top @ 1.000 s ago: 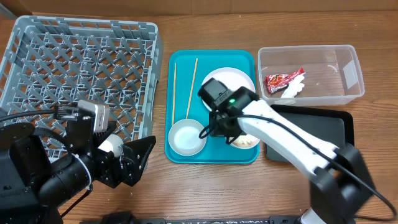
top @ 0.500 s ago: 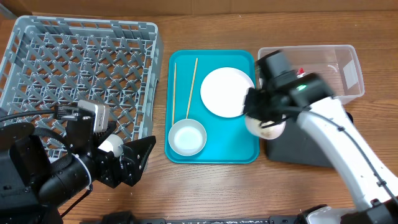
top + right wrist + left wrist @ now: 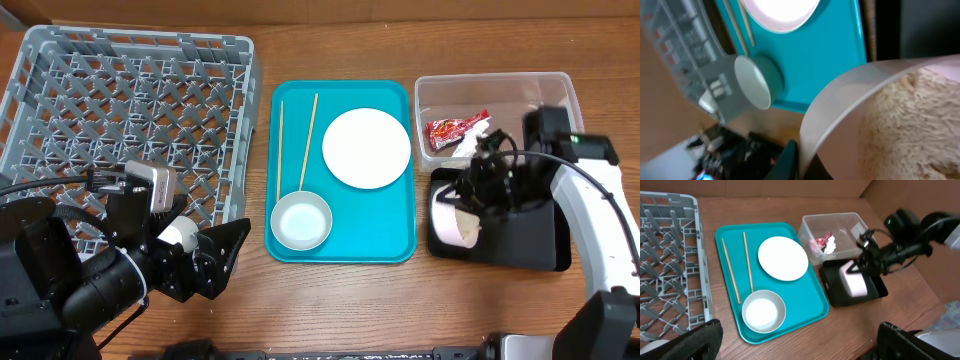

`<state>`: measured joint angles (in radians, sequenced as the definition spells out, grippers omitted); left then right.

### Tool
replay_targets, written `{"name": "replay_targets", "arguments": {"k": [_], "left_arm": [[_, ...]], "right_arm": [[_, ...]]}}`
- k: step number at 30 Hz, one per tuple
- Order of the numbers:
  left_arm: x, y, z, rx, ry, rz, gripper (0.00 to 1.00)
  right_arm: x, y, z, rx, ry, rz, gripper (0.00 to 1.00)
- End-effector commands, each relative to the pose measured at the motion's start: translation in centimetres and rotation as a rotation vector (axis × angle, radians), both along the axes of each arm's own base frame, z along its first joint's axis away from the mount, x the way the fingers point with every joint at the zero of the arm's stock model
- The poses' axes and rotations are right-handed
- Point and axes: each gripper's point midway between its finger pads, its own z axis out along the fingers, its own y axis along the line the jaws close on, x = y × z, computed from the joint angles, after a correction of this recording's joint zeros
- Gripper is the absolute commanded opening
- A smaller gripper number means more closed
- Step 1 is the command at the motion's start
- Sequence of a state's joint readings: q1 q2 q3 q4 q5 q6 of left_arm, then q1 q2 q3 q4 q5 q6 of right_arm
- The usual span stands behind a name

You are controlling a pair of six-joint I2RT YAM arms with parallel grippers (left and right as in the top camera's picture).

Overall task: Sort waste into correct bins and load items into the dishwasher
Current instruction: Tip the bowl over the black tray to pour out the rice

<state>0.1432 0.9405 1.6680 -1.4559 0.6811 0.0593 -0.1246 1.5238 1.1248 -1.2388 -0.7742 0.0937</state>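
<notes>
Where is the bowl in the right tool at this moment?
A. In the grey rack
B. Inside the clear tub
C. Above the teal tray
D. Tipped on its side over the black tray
D: the overhead view shows the bowl, gripped by the right tool, tilted on its side over the left end of the black tray.

White right arm — black joints, green light, black cabled left arm

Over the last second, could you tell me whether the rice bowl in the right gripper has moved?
Yes. The rice bowl has gone right, off the teal tray, and now hangs tilted over the black tray beside it.
</notes>
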Motion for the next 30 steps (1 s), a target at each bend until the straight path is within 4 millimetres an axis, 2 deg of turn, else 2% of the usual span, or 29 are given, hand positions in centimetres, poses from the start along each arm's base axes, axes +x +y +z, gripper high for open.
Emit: {"name": "replay_targets", "arguments": {"k": [1, 5, 11, 20, 27, 30], "left_arm": [[-0.2, -0.3, 0.5, 0.003, -0.024, -0.025, 1.00], [-0.2, -0.3, 0.5, 0.003, -0.024, -0.025, 1.00], [-0.2, -0.3, 0.5, 0.003, -0.024, -0.025, 1.00], [-0.2, -0.3, 0.5, 0.003, -0.024, -0.025, 1.00], [-0.2, -0.3, 0.5, 0.004, -0.024, -0.025, 1.00], [-0.2, -0.3, 0.5, 0.003, -0.024, -0.025, 1.00]], "right_arm": [[-0.1, 0.7, 2.0, 0.251, -0.192, 0.038, 0.04], [0.4, -1.4, 3.1, 0.382, -0.386, -0.014, 0.04], [0.9, -4.1, 3.1, 0.338, -0.518, -0.044, 0.04], [0.8, -3.9, 4.5, 0.403, -0.568, -0.055, 0.04], [1.3, -4.9, 5.1, 0.423, -0.603, -0.100, 0.04], [1.7, -5.3, 4.6, 0.410, -0.576, -0.118, 0.04]]}}
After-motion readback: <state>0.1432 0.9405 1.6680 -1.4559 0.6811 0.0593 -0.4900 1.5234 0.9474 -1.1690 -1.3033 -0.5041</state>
